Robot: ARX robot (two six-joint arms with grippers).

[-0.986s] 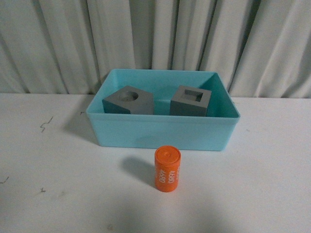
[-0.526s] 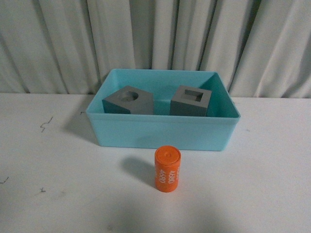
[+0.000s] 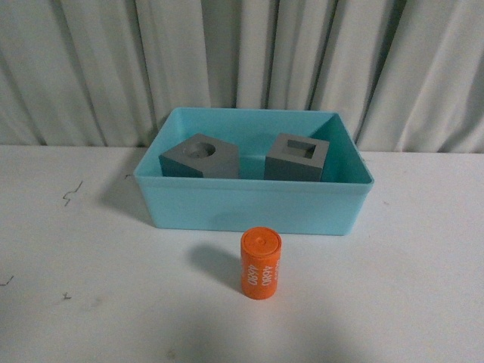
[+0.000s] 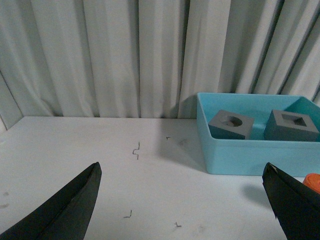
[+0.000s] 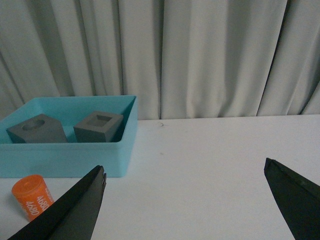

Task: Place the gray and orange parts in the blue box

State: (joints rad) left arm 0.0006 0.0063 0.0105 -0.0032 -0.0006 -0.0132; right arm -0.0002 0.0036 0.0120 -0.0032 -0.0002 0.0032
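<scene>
Two of three done: round-recess cube (image 3: 200, 156), square-recess cube (image 3: 297, 158) inside blue box (image 3: 249, 206). Orange cyl (image 3: 261, 265) left, upright on table (image 3: 76, 302) near box front. L gripper (image 4: 181, 167), R gripper (image 5: 185, 165) spread wide, empty.

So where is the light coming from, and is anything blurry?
Front view: the orange cylinder and the blue box throw soft shadows to their left on the table, so light likely comes from the right; slightly grainy. Left wrist view: the left gripper is dark, underexposed wedges. Right wrist view: the right gripper likewise; the cylinder's lettering is readable.
</scene>
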